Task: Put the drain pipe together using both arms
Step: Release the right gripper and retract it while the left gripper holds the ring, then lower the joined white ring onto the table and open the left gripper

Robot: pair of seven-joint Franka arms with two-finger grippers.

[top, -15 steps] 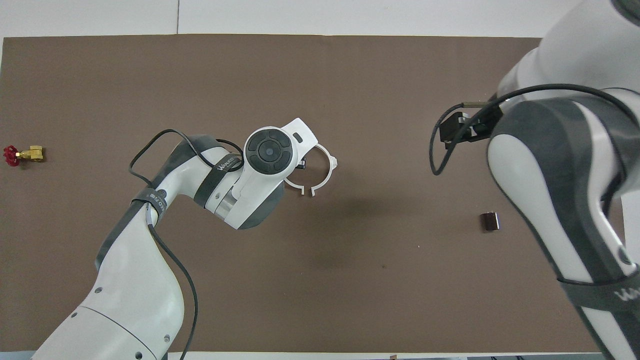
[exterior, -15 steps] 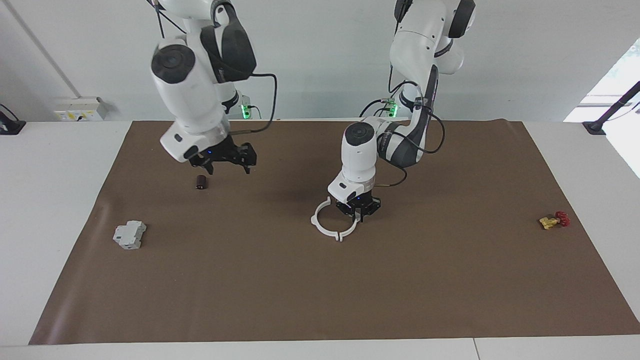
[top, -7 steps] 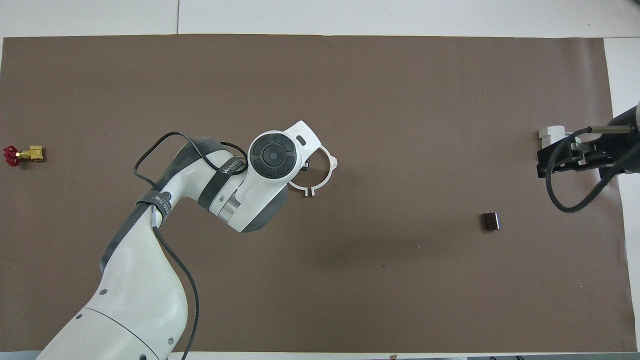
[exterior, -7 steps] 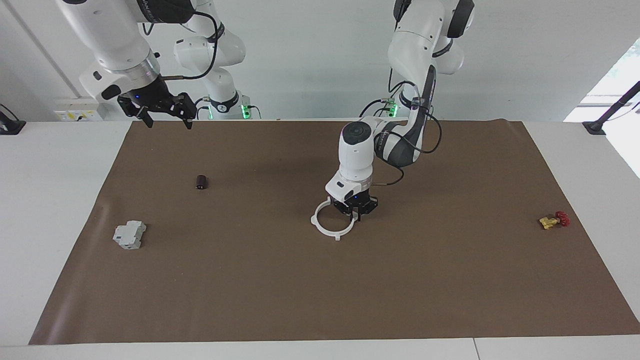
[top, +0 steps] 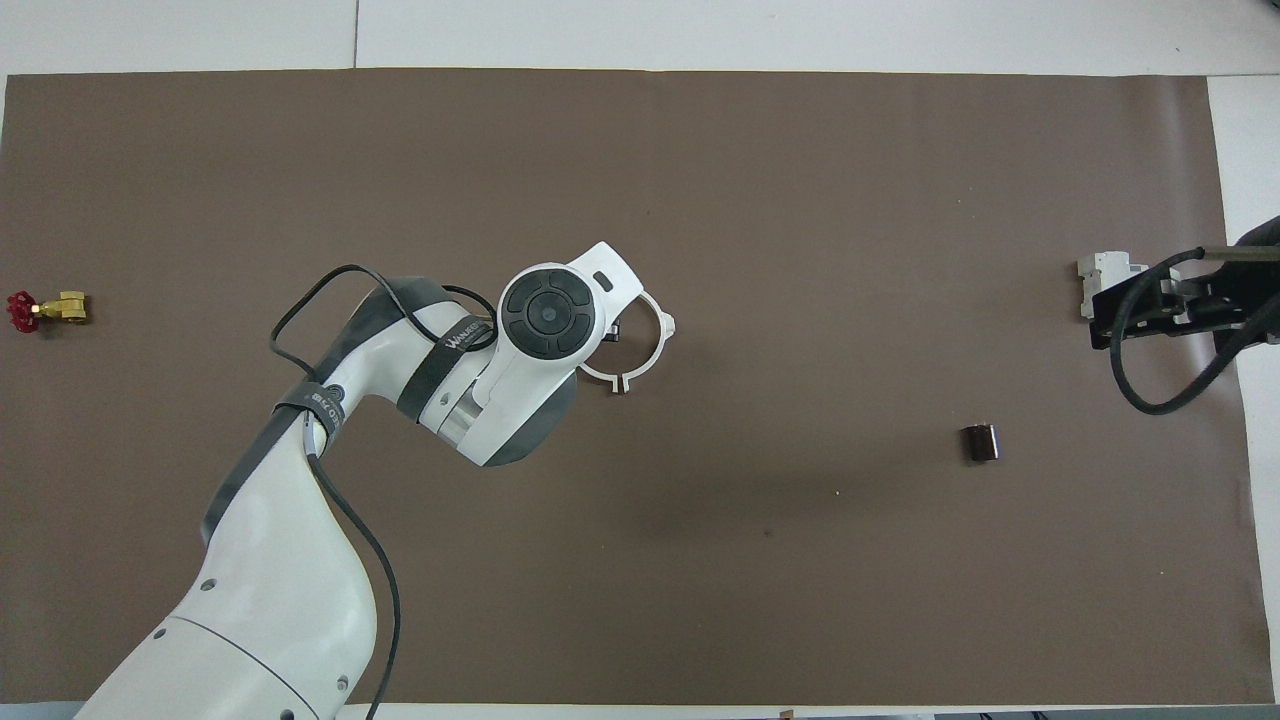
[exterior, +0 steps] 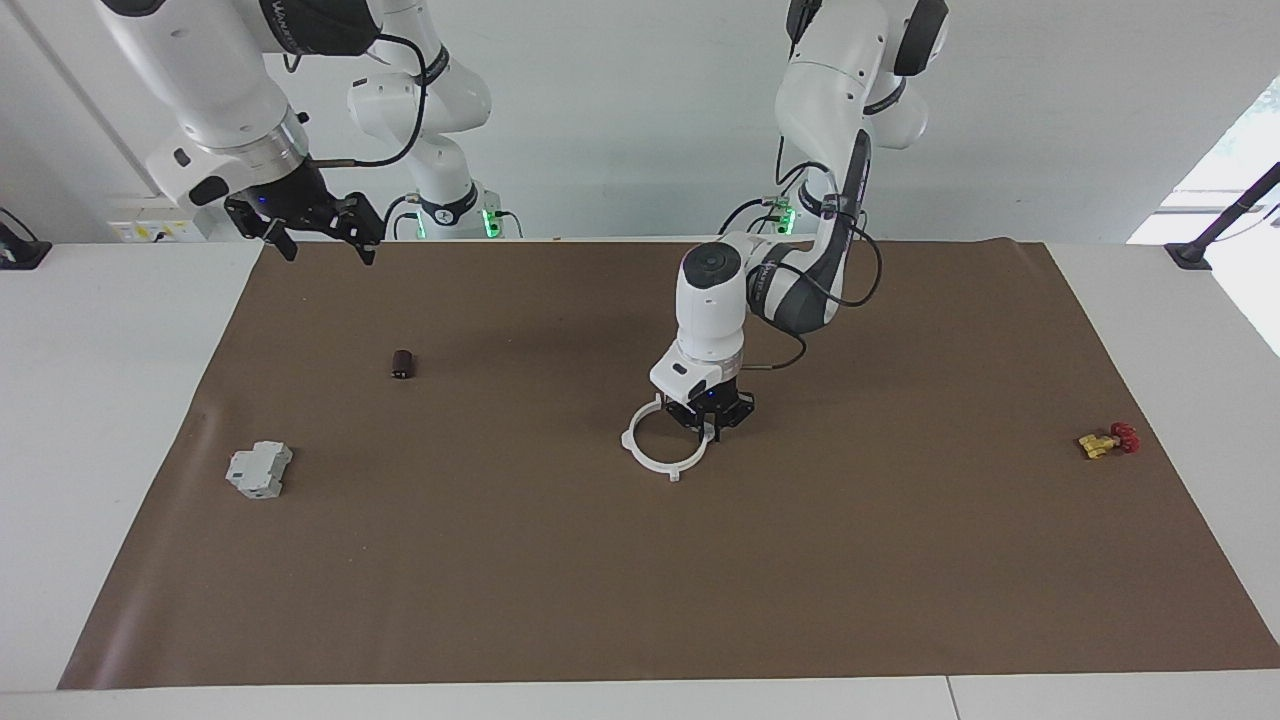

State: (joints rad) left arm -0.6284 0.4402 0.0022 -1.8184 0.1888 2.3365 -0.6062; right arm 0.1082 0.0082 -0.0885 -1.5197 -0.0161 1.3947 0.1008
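Right tool (exterior: 318,244) now clear of ring (exterior: 650,456)

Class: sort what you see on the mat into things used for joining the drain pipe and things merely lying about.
In use: drain pipe; left gripper, shut on it; right gripper, open, raised.

Lying about: grey block; yellow valve; small dark cylinder.

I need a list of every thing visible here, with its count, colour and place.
drain pipe: two white half-rings, joined as one ring, mid-mat.
grey block: one, grey, toward the right arm's end.
dark cylinder: one, dark brown, nearer the robots than the grey block.
valve: one, yellow with red knob, toward the left arm's end.
mat: one, brown, covering the table.
left pincer: black, shut on the drain pipe.
right pincer: black, open, raised over the mat's edge; this arm waits.
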